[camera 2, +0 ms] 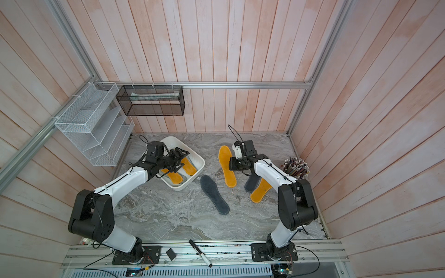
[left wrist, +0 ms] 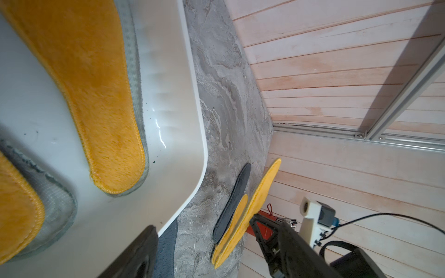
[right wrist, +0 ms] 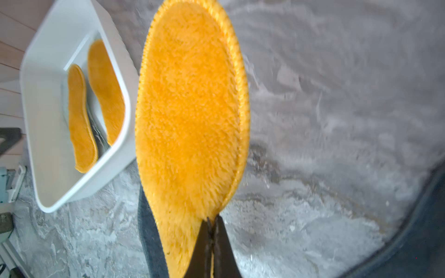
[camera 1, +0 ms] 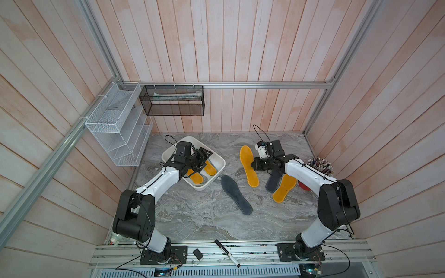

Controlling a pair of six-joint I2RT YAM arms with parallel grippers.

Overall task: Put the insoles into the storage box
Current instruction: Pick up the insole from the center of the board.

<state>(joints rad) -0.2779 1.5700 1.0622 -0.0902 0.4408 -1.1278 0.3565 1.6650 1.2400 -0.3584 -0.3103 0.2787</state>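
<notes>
1. Two orange-yellow fuzzy foot-shaped insoles lie in the white rounded plastic storage box, left of centre in both top views. Each rests on a pale grey patterned insole.
2. Four more are out on the grey marbled table: a dark grey fuzzy insole at centre, a long orange-yellow insole right of centre, and a second dark grey insole and a second orange insole partly under the right arm.
3. The right claw is clenched on the long orange-yellow insole's side edge, about mid-length.
4. The left claw hangs released over the storage box, holding nothing.
5. This insole should be light, thin and floppy. Pinched at one edge it will probably droop, though the pile should resist slipping. A mid-length hold sags least.
6. I cannot tell whether the gripped insole is clear of the table. The right wrist view is blurred, and the pale insoles show only as slivers.
</notes>
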